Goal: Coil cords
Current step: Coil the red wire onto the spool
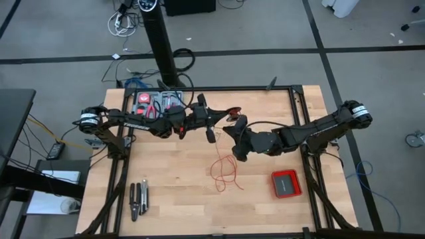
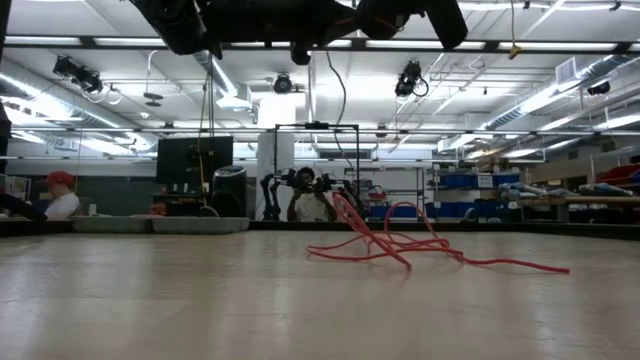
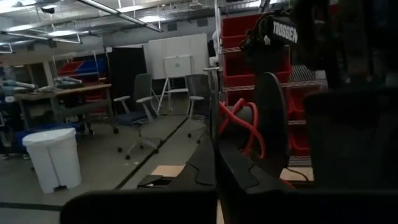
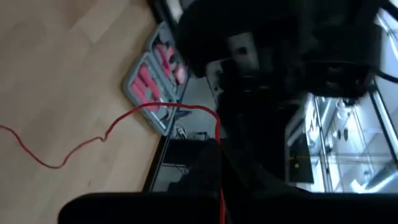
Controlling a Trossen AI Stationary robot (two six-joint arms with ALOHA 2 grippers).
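Both pincers meet above table centre. Left pincer [image 1: 211, 127] shut on spool [image 3: 271, 121]. Right pincer [image 1: 234, 129] closed on wire [image 1: 226, 169], whose loose loops lie centre-frame on the table [image 1: 186, 199]. Recommend light, even tension, turns laid neatly, slack free of snags.

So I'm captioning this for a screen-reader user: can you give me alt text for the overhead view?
Seen from above, two dark robot arms meet over the far half of a wooden table, the left gripper and right gripper close together above a loose tangle of thin red wire. A red square box sits to the right, pliers near left, a tool case at the back.
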